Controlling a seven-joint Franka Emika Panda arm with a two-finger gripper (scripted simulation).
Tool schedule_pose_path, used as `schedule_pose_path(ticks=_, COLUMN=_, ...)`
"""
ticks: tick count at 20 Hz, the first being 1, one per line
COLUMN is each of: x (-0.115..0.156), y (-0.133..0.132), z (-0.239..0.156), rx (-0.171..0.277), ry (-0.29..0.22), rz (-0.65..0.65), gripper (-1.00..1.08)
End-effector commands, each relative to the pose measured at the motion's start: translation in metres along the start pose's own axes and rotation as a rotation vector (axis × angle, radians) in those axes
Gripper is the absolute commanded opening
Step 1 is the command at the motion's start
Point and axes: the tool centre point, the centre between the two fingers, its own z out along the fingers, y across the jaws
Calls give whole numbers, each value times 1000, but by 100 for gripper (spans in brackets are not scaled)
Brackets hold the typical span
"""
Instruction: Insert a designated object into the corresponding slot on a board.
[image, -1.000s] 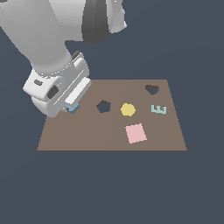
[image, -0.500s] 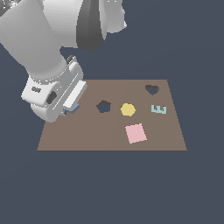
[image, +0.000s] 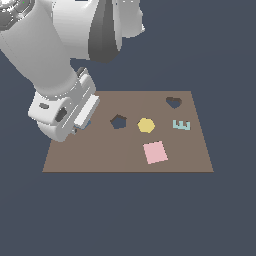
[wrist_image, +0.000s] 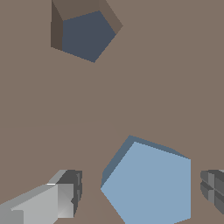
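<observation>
The task looks barely begun: the light-blue pentagon block (wrist_image: 151, 183) lies flat on the board (image: 125, 157), apart from the empty pentagon slot (wrist_image: 85, 35), while the gripper (wrist_image: 140, 192) straddles it, jaws wide and not yet touching.

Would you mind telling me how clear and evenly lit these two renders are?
Exterior view: sharp, flat lighting, no glare; the arm hides most of the light-blue pentagon block. Wrist view: crisp; that block fills the foreground, cropped by the frame, and the dark pentagon slot shows shaded inner walls.
</observation>
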Motion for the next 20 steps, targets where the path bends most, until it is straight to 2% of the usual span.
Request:
schedule_pose_path(ticks=1, x=0, y=0, z=7, rx=1, ry=0, rz=-2, gripper=100)
schedule_pose_path(ticks=4, x=0, y=0, z=10, rx=1, ry=0, rz=-2, gripper=100)
schedule_pose_path(ticks=5, x=0, y=0, z=10, rx=1, ry=0, rz=-2, gripper=-100)
schedule_pose_path(ticks=20, x=0, y=0, z=7, rx=1, ry=0, rz=-2, gripper=-100)
